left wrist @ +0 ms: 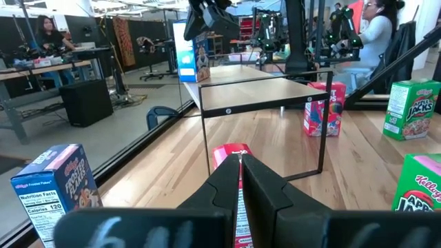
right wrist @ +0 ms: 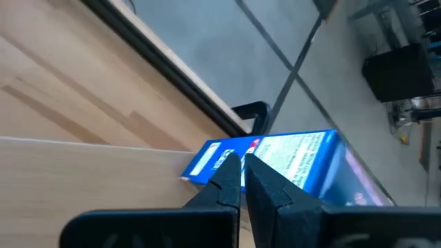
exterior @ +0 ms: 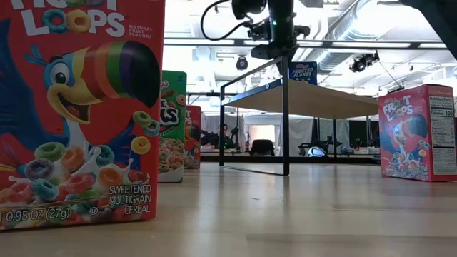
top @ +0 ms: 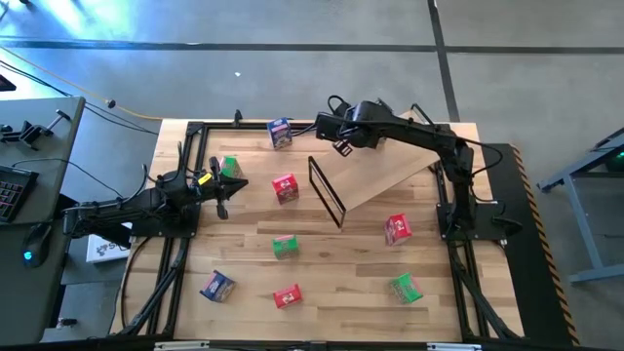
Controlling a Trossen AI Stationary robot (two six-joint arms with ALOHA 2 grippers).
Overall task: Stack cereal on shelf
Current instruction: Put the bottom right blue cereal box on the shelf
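Workshop floor and desks surround a pale wooden table (top: pixel 322 292), seen from overhead. Its shelf (top: pixel 390 171), a tilted light board on a black wire frame, sits toward 1 o'clock. The right gripper (top: pixel 341 144) hovers over the shelf's upper edge at 12 o'clock, fingers pressed together with nothing pinched; a blue cereal box (right wrist: pixel 275 162) lies just beyond the fingertips in the wrist view. The left gripper (top: pixel 222 190) rests at 9 o'clock, also closed and empty, beside a green box (top: pixel 231 167). Other boxes are scattered: a red box (top: pixel 285 188) near centre and a second blue box (top: pixel 216 286) at 7 o'clock. These boxes are probably light, thin cardboard (easily crushed), so pinch opposite flat faces gently.
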